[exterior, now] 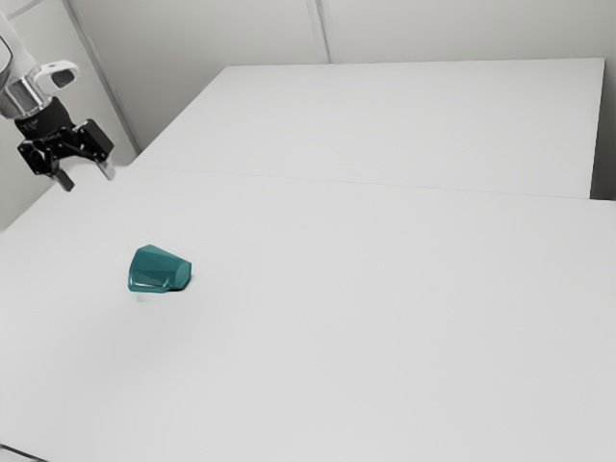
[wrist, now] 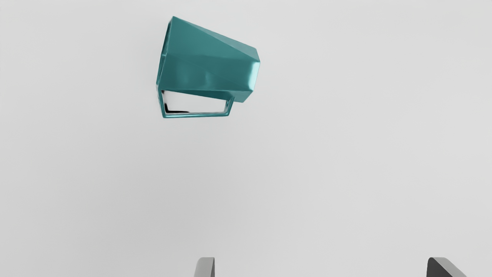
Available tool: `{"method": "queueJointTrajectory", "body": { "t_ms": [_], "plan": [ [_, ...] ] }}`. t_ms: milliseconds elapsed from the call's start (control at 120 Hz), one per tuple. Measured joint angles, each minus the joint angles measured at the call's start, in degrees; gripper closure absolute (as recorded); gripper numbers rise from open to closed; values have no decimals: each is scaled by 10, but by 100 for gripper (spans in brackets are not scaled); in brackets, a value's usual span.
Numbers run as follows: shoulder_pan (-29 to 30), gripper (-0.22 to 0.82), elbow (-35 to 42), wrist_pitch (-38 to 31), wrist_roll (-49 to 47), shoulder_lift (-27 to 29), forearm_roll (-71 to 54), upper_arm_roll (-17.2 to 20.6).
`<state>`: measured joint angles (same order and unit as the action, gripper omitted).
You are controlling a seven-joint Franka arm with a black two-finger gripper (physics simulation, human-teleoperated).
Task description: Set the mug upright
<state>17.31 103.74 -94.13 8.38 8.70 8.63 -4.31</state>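
Observation:
My gripper [exterior: 89, 181] hangs above the table at the exterior view's upper left, apart from the mug. A teal faceted mug [exterior: 157, 270] lies on its side, its narrower base toward the exterior view's right. In the wrist view the mug [wrist: 207, 61] has its rim edge-on and its angular handle on the side nearer my fingers. The gripper [wrist: 321, 267] is open, its two fingertips wide apart with nothing between them.
The mug rests on a wide white table [exterior: 366, 318]. Behind it, past a thin seam, stands another white surface [exterior: 414, 115], with pale walls beyond. A dark line crosses the exterior view's lower left corner.

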Motion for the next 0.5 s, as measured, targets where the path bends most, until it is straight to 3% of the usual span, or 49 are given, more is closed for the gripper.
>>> {"method": "queueJointTrajectory", "body": {
  "t_ms": [200, 500],
  "plan": [
    [63, 0, 33, -59, 72, -10, 65, -1],
    [141, 0, 61, -133, 219, -76, 201, -4]
  ]
}}
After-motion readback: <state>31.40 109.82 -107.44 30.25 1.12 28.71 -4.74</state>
